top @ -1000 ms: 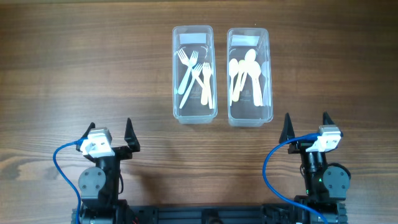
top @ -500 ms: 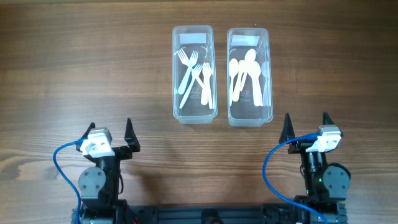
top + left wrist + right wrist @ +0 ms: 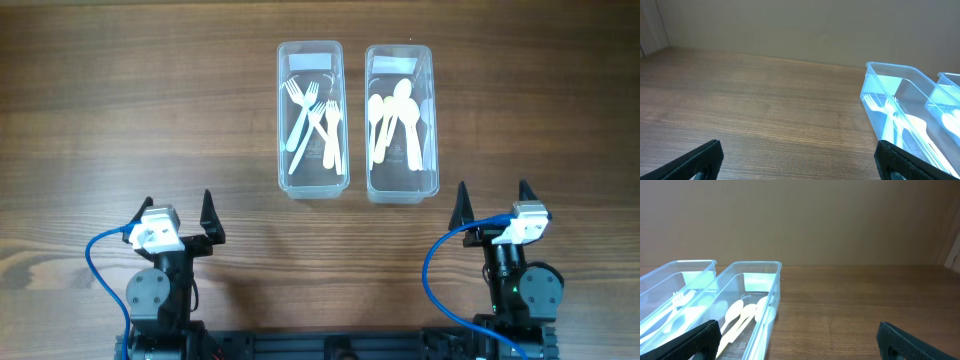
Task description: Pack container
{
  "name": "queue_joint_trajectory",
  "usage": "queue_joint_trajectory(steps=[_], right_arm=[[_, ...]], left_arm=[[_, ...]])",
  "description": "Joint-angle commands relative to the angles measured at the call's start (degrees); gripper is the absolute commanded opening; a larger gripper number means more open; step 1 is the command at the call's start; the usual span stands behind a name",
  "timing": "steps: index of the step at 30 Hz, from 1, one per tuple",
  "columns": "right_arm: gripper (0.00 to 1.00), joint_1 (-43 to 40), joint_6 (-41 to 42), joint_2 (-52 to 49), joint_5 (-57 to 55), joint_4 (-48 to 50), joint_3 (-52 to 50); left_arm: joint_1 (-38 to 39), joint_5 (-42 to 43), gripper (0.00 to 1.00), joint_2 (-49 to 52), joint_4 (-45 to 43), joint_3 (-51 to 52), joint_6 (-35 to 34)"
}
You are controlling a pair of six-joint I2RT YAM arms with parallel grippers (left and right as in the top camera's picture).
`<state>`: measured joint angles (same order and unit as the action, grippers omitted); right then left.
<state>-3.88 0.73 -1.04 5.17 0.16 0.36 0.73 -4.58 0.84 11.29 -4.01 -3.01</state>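
Wood table [image 3: 100,120] fills my view, with nothing loose on it that I can see. Two clear tubs sit side by side, almost touching. The fork tub [image 3: 283,120] is ahead of the left gripper [image 3: 177,202] and off to its inner side. The spoon tub [image 3: 433,120] is ahead of the right gripper [image 3: 492,190], also inward. Both sets of jaws are spread wide and empty, well short of the tubs.

My worry is the reach in. The tubs are narrow and look light, so wide jaws could clip a wall and shove or tip one. The gap between them looks too tight for a finger.

Each tub's long axis runs straight away from the jaws. The forks [image 3: 300,125] lie tines far, handles near, and cross, so lifting one may drag others. The spoons [image 3: 395,125] lie bowls far.
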Motion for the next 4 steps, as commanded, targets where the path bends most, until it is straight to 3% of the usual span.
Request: queue_joint_trajectory(steps=[1,4], right_arm=[[1.00,-0.04,-0.59,0.44,0.90,0.22,-0.07],[1.00,-0.04,-0.59,0.44,0.90,0.22,-0.07]], left_arm=[[-0.22,0.70,1.00,-0.57,-0.20,0.57,1.29],[-0.22,0.70,1.00,-0.57,-0.20,0.57,1.29]])
